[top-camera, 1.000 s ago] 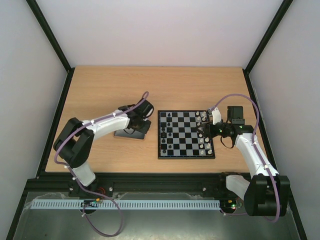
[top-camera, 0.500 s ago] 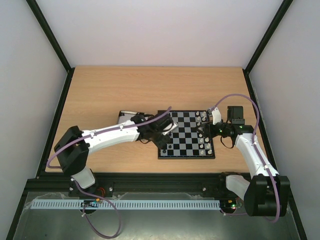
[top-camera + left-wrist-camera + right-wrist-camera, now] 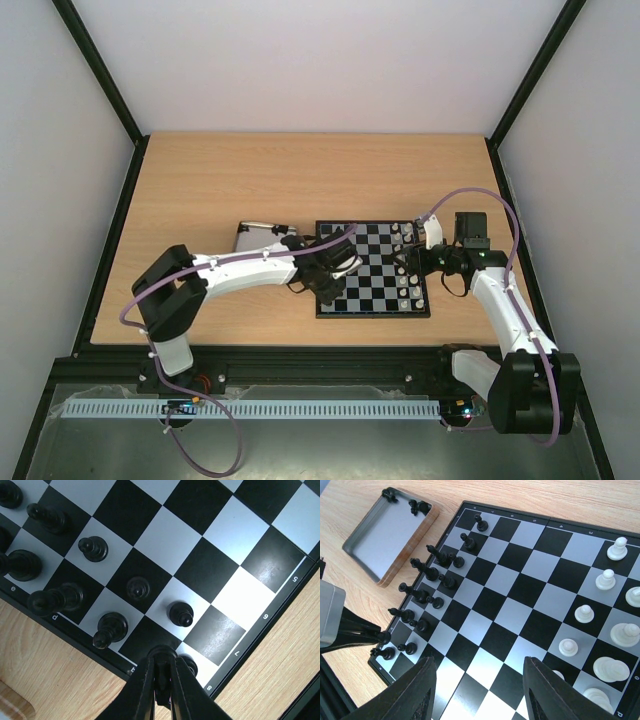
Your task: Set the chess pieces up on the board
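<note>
The left claw [image 3: 162, 661] was pinched shut on a tiny glossy black chess piece [image 3: 384, 636] at the corner of the flat black-and-grey chequered board [image 3: 235, 545]. The right claw [image 3: 480, 666] hung spread above its smooth squares.

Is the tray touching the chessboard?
Apart. The right wrist view shows a strip of bare table between the tray and the board.

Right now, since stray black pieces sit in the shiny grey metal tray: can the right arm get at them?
Probably not: the grey metal tray lies across the black-and-grey chequered board from the right end effector, and the left arm stretches beside it.
</note>
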